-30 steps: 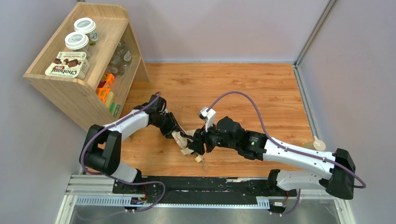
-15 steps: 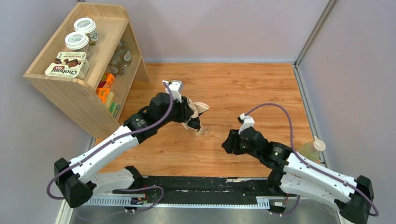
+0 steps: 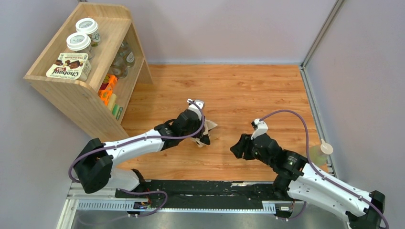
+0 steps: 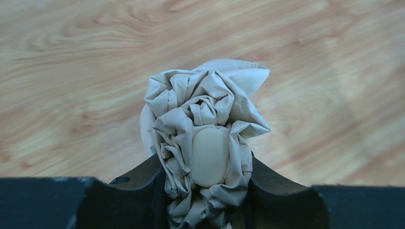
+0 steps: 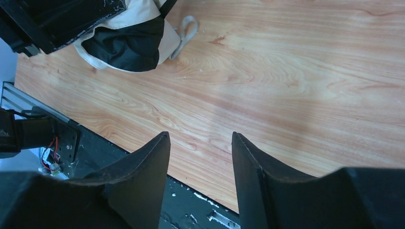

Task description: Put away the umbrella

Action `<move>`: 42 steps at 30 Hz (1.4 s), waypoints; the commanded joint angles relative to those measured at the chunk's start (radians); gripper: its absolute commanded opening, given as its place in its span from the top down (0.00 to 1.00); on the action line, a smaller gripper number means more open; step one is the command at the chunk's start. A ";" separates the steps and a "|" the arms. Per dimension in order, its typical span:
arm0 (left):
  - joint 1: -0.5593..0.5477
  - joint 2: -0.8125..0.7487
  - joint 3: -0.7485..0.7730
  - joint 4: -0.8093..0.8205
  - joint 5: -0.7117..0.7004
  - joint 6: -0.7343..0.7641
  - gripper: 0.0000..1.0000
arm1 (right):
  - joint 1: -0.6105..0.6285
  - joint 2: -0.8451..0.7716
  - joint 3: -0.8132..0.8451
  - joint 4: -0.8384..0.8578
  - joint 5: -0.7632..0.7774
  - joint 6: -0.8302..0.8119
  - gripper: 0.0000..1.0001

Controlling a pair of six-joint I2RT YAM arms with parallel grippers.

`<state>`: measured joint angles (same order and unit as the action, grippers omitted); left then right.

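The umbrella (image 4: 205, 105) is a crumpled bundle of pale beige fabric with a smooth cream cap at its middle. My left gripper (image 4: 205, 164) is shut on it, one black finger pressing each side of the fabric. From above, the left gripper (image 3: 200, 134) holds the umbrella (image 3: 208, 125) low over the middle of the wooden table. The right gripper (image 3: 237, 149) stands open and empty to the right of it, apart from it. In the right wrist view the right gripper (image 5: 200, 136) faces bare wood, with the umbrella (image 5: 138, 16) and its thin cord (image 5: 184, 29) at the top left.
A wooden shelf (image 3: 81, 90) stands at the back left with two lidded jars (image 3: 79, 42) and a snack box (image 3: 69, 66) on top and more items inside. A pale bottle (image 3: 319, 153) sits at the right edge. A black rail (image 3: 191, 191) runs along the near edge.
The right gripper has let go of the umbrella and drawn back to the right. The left arm carried the umbrella away from the near edge towards the table's middle.
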<state>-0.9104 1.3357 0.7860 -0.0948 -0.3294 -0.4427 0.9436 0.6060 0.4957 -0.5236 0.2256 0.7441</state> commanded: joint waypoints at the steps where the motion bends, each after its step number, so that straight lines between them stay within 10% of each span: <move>1: 0.109 -0.043 0.084 -0.014 0.435 -0.097 1.00 | -0.003 0.027 -0.017 0.072 -0.090 -0.032 0.41; 7: 0.243 0.071 0.157 0.024 1.060 -0.166 0.99 | -0.034 0.144 0.047 0.204 -0.296 -0.146 0.14; 14: 0.306 0.274 0.211 -0.020 1.213 -0.143 0.78 | -0.261 0.360 0.104 0.301 -0.529 -0.161 0.09; 27: 0.387 0.451 0.277 -0.152 1.207 -0.107 0.32 | -0.304 0.612 0.225 0.295 -0.641 -0.222 0.09; 42: 0.461 0.223 0.393 -0.496 1.080 0.024 0.29 | -0.304 0.620 0.273 0.223 -0.586 -0.268 0.09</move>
<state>-0.4664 1.6779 1.1019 -0.4767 0.7822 -0.4843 0.6445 1.2427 0.7174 -0.2726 -0.3916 0.5133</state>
